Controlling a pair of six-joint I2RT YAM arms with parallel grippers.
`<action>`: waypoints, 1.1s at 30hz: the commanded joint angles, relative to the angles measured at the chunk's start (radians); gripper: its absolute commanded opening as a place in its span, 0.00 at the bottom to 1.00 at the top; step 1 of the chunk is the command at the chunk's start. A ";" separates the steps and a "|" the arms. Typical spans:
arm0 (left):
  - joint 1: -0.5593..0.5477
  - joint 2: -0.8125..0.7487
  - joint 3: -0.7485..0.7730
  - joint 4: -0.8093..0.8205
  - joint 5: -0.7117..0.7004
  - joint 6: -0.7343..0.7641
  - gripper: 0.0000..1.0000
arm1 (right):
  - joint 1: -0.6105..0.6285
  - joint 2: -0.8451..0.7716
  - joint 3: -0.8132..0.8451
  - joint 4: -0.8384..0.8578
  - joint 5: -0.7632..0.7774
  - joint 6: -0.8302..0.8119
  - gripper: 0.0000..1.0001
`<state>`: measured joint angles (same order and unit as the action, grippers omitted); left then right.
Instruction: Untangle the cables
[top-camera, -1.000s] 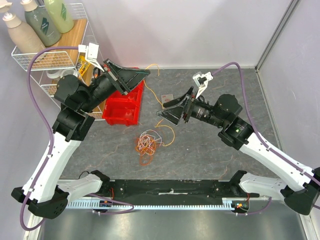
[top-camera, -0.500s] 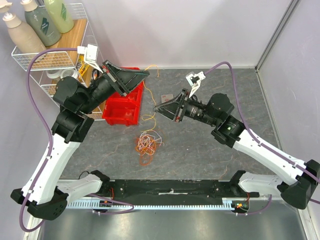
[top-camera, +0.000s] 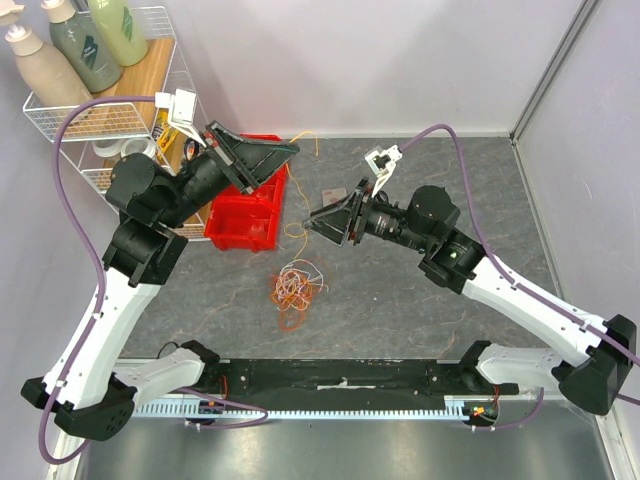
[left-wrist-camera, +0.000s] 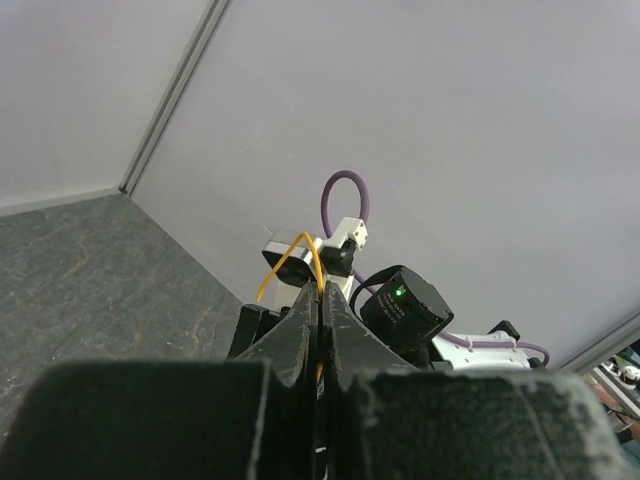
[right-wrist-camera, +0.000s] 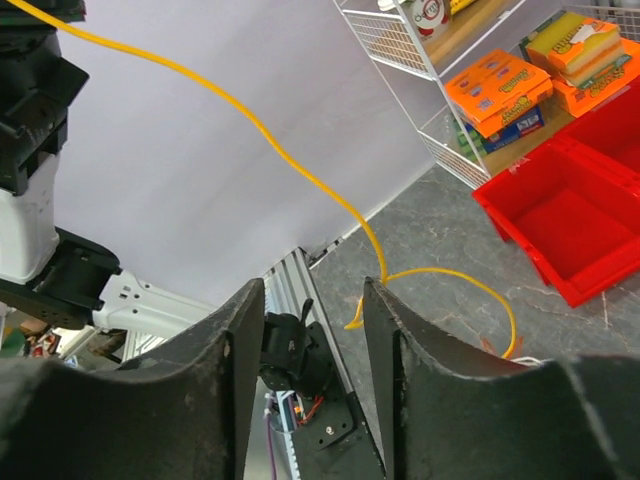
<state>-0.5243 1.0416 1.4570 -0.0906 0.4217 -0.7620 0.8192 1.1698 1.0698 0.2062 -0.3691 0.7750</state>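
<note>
Currently: the tangle of thin orange, white and pink-red cables (top-camera: 293, 287) lies in loose coils on the grey stone-patterned table (top-camera: 400, 300), near its middle and in front of the open red plastic bin (top-camera: 250, 212).

One long yellow-orange cable strand (right-wrist-camera: 290, 155) leads up and away from the heap. In the right wrist view it runs slack from the upper left, drops to the table, then curls into a small loop beside the bin.

Left arm's fingers (left-wrist-camera: 305, 320): pressed together, clamped on the yellow-orange cable strand. The strand arcs out in a short hoop just past their tips. These fingers are raised above the far edge of the bin and point toward the right arm.

Right arm's fingers (right-wrist-camera: 245, 330): apart, with a clear gap and nothing clamped. They hang above the table just right of the bin, aimed toward the left arm. The strand crosses the gap as seen from the wrist. It looks to lie beyond the tips, though contact with either finger cannot be judged from this angle.

Surroundings: a white wire rack shelf (top-camera: 120, 120) stands at the far left behind the bin. Pump bottles (top-camera: 85, 50) sit on its top tier and flat orange packets (right-wrist-camera: 500, 90) on a lower one.
</note>
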 joint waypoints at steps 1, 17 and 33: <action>-0.003 -0.012 0.013 0.003 0.005 0.018 0.02 | 0.005 -0.053 0.009 -0.031 0.009 -0.042 0.55; 0.067 0.282 -0.023 0.331 -0.374 0.483 0.02 | 0.003 -0.266 -0.008 -0.387 0.197 -0.209 0.80; 0.316 0.827 0.229 0.555 -0.285 0.486 0.02 | -0.051 -0.147 0.031 -0.518 0.246 -0.296 0.82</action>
<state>-0.2214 1.8252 1.5818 0.3557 0.1154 -0.3195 0.7910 0.9791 1.0443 -0.2874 -0.1291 0.5232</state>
